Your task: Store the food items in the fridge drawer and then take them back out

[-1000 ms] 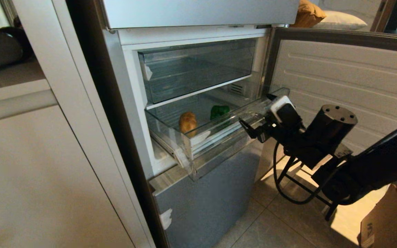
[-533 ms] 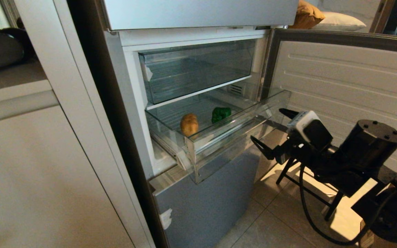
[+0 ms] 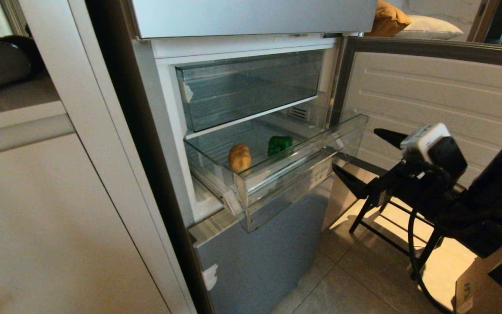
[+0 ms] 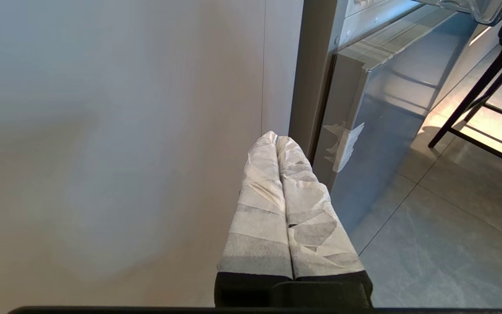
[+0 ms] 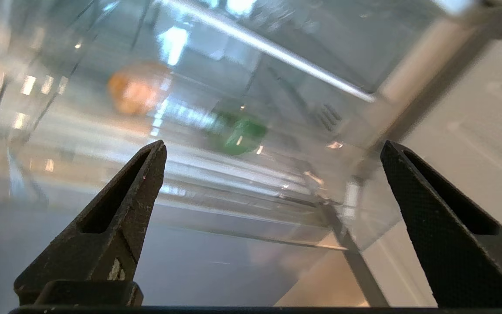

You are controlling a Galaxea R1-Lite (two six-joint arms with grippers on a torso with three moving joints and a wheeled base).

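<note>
A home kitchen: a silver-grey fridge [image 3: 259, 257] stands open beside beige cabinet doors [image 3: 59, 226] (cushions [image 3: 429, 24] at one o'clock), with a tiled floor [image 3: 347, 283] at five o'clock.
</note>
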